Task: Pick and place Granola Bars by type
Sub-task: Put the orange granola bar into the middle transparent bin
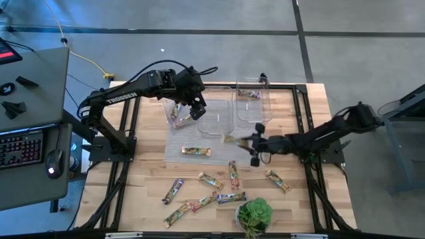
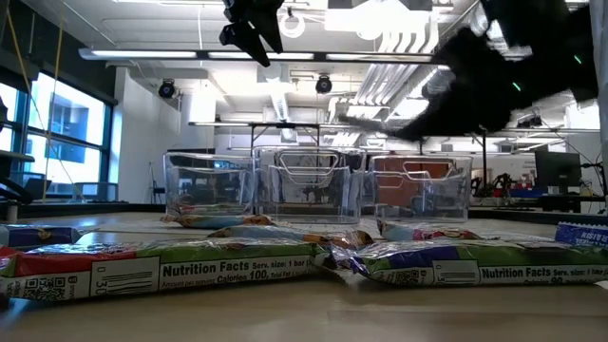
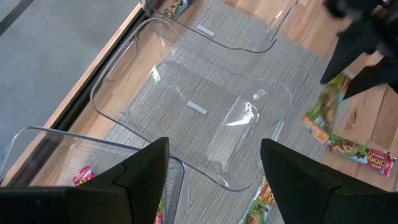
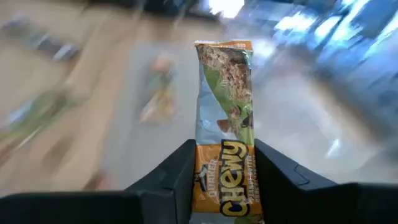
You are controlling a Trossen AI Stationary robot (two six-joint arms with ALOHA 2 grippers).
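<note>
My right gripper [image 1: 247,141] is shut on a green-gold granola bar [image 1: 232,138] above the grey mat, just near of the middle clear bin [image 1: 216,117]. My left gripper [image 3: 214,177] is open and hovers over the bins, its fingers above the empty middle bin [image 3: 193,118]. The left bin [image 1: 175,113] holds a few bars, and the right bin [image 1: 250,103] holds one. Several more bars lie flat on the table's near half, such as one on the mat [image 1: 196,151] and another on the wood [image 1: 277,180]. My right gripper pinches the green-gold bar between its two fingers at one end [image 4: 224,186]. The fingers come roughly level from the table's right. The bar sticks out forward past the fingertips toward the table's left, its free end [image 4: 225,56] unsupported and lifted clear of the mat.
A potted green plant [image 1: 254,216] stands at the table's near edge, close to the loose bars. The grey mat [image 1: 199,143] lies under the bins. A desk with a keyboard [image 1: 20,149] stands off the table's left. In the low view, bars [image 2: 218,271] lie right before the camera.
</note>
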